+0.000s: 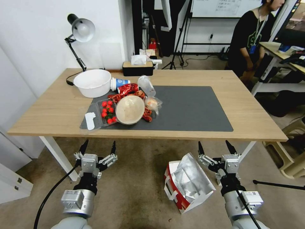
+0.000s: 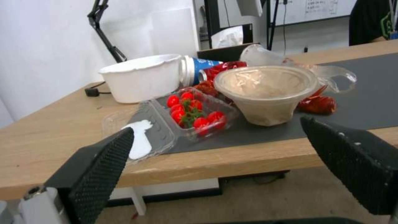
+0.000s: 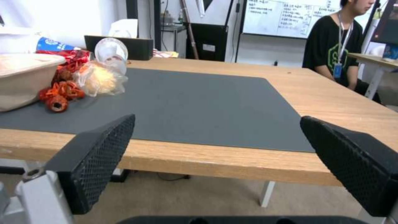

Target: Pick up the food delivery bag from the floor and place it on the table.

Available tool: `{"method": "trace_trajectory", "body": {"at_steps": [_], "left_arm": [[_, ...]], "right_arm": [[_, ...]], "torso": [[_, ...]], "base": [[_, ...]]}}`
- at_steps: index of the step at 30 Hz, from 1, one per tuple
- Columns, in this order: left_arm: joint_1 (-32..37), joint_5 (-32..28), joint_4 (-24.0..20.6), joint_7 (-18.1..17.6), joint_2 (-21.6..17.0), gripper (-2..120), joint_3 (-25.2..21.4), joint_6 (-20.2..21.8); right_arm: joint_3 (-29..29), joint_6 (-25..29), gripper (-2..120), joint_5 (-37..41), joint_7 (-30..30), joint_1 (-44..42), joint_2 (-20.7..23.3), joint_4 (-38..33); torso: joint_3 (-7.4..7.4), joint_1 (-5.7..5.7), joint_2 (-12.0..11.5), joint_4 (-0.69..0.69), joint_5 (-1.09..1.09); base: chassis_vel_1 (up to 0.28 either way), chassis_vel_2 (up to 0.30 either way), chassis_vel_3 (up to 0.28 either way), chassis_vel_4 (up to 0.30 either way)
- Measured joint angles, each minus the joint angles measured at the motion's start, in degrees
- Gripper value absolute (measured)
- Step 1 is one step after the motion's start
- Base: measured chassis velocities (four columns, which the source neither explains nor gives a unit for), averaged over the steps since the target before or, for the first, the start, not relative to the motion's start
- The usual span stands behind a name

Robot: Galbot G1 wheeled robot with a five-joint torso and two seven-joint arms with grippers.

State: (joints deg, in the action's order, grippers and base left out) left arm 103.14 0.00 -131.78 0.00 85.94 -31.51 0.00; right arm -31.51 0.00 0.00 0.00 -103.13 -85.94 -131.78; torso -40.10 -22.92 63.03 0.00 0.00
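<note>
The food delivery bag (image 1: 187, 186), red and white with its silver foil lining showing, stands on the floor (image 1: 133, 190) in front of the table (image 1: 254, 105), slightly right of centre. My right gripper (image 1: 218, 148) hangs open just right of the bag's top, close to it, nothing between its fingers. My left gripper (image 1: 98, 148) is open too, well left of the bag, level with the table's front edge. In the right wrist view the open fingers (image 3: 104, 161) frame the dark grey mat (image 3: 199, 109); in the left wrist view the fingers (image 2: 99, 174) frame the food containers.
On the table's left half sit a white bowl (image 1: 92, 82), a clear box of cherry tomatoes (image 1: 107, 112), a lidded paper bowl (image 1: 129, 109), a crushed red can, red crayfish, a plastic cup and a desk lamp (image 1: 81, 30). A tissue box (image 1: 138, 67) stands at the back. A person sits at the far right.
</note>
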Motion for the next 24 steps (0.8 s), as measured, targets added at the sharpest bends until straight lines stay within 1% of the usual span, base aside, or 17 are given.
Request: {"method": "trace_trajectory", "body": {"at_steps": [21, 24], "left_arm": [[0.0, 0.0, 0.0, 0.0, 0.0, 100, 0.0, 0.0], [-0.3, -0.8, -0.1, 0.0, 0.0, 100, -0.1, 0.7]], "right_arm": [[0.0, 0.0, 100, 0.0, 0.0, 0.0, 0.0, 0.0], [-0.2, -0.7, 100, 0.3, 0.0, 0.2, 0.0, -0.2]], "torso": [[0.0, 0.0, 0.0, 0.0, 0.0], [0.0, 0.0, 0.0, 0.0, 0.01]], "base": [[0.0, 0.0, 0.0, 0.0], [0.0, 0.0, 0.0, 0.0]]}}
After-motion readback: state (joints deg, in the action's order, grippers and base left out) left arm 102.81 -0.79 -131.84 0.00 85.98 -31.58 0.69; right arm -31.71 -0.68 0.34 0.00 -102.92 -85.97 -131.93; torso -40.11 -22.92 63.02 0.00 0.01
